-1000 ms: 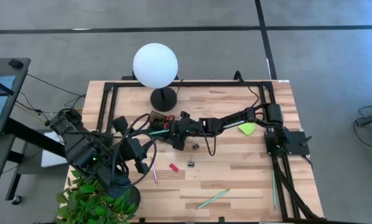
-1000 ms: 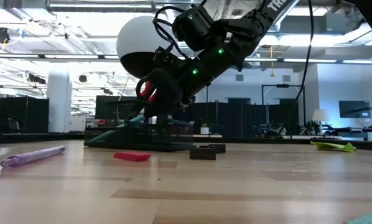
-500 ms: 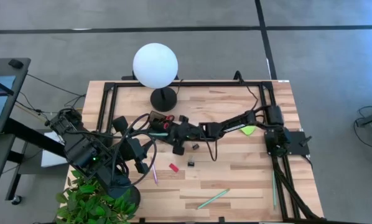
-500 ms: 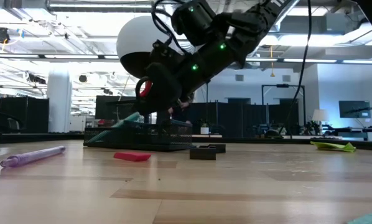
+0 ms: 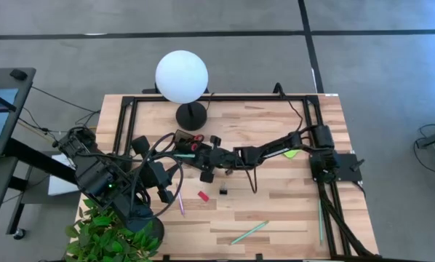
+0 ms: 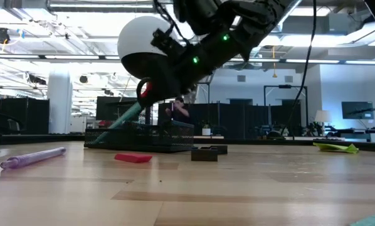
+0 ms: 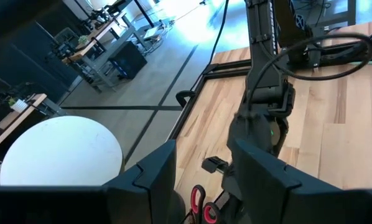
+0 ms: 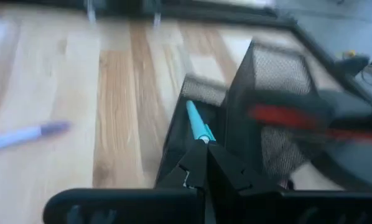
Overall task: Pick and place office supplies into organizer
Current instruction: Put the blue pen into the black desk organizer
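one more piece is going in: the right gripper [image 5: 205, 161] is hanging over the organizer [image 5: 188, 145], fingers now pressed together after narrowing over the last second, and it is riding higher above the tray than a moment ago. the teal pen [image 8: 199, 125] is leaning tip-down in a compartment, just ahead of those fingers; whether they are pinching its end is unclear. the red-handled scissors [image 5: 197, 138] are already standing in the tray. the left gripper [image 7: 201, 169] is waiting spread, near the table's left edge. the purple pen [image 5: 180, 203], red block [image 5: 202, 196], black clip [image 5: 222, 191], light-green pen [image 5: 249, 232] and sticky-note pad [image 5: 291, 152] are lying loose on the table, unchanged.
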Available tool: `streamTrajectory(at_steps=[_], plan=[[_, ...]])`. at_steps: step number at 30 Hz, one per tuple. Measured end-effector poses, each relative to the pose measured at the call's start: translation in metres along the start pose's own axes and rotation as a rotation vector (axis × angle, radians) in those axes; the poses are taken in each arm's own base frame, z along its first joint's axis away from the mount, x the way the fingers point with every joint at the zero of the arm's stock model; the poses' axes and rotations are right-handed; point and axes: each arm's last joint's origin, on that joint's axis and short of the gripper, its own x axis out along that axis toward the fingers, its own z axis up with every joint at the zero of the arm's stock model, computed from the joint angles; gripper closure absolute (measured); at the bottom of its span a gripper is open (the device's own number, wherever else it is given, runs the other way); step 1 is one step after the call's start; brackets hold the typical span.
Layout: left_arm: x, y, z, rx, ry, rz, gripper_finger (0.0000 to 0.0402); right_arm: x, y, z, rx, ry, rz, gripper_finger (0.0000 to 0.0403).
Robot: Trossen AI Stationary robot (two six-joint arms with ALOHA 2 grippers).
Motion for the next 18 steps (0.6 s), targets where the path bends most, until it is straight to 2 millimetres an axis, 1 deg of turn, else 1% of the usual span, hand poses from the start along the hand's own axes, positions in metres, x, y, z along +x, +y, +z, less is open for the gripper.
streamTrajectory(at_steps=[3,6,13,15,18], plan=[[0.000,0.000,0.000,0.000,0.000,0.000,0.0248,-0.007,0.000,0.010,-0.003,-0.046,0.007,0.0403],[0.000,0.000,0.000,0.000,0.000,0.000,0.0248,-0.014,0.003,0.027,-0.012,-0.115,0.027,0.0403],[0.000,0.000,0.000,-0.001,0.006,-0.008,0.0248,-0.029,0.010,0.062,-0.072,-0.178,0.025,0.0403],[0.000,-0.001,0.000,-0.001,0.013,-0.017,0.0248,-0.034,0.010,0.073,-0.109,-0.174,-0.035,0.0403],[0.000,-0.001,0.000,-0.002,0.017,-0.023,0.0248,-0.042,0.004,0.082,-0.198,-0.065,-0.179,0.0403]])
